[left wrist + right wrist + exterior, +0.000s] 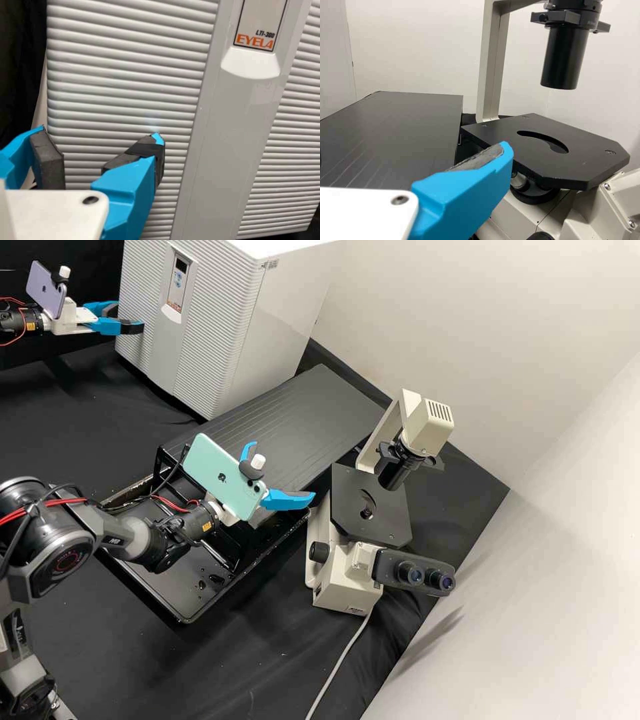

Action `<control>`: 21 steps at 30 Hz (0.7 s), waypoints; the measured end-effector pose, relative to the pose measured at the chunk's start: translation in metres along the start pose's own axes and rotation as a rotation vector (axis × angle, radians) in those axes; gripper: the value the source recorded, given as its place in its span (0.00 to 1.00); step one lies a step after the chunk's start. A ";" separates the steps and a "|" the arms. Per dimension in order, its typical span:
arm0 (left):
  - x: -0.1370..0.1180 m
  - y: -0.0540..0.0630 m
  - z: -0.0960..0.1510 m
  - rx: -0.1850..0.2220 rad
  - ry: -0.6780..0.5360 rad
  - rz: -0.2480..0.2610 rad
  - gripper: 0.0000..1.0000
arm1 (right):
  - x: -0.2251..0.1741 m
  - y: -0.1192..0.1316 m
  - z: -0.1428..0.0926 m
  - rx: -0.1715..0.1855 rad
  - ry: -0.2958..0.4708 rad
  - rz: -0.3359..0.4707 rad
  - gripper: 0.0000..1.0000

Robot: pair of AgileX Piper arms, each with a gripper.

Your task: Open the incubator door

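Incubator door [217, 327], upper left of the high view: shut, opening wholly outstanding. Left gripper [101, 134], spread, empty, is positioned by its edge; right gripper [283, 471], near centre, is likewise spread, unladen.

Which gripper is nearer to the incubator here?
Left. The left gripper is open at the ribbed front of the incubator; the right gripper is farther off, near the microscope.

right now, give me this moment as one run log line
incubator door: shut | left gripper: open, at the door's edge | right gripper: open, near microscope | left gripper touching door: cannot tell
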 end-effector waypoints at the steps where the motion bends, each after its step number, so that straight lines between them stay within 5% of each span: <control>1: 0.000 0.000 0.000 0.000 0.000 0.000 0.00 | 0.000 0.000 0.000 0.000 0.000 0.000 1.00; 21: -0.004 0.003 0.003 -0.001 0.001 0.002 0.00 | 0.000 0.000 0.000 0.000 0.000 0.000 1.00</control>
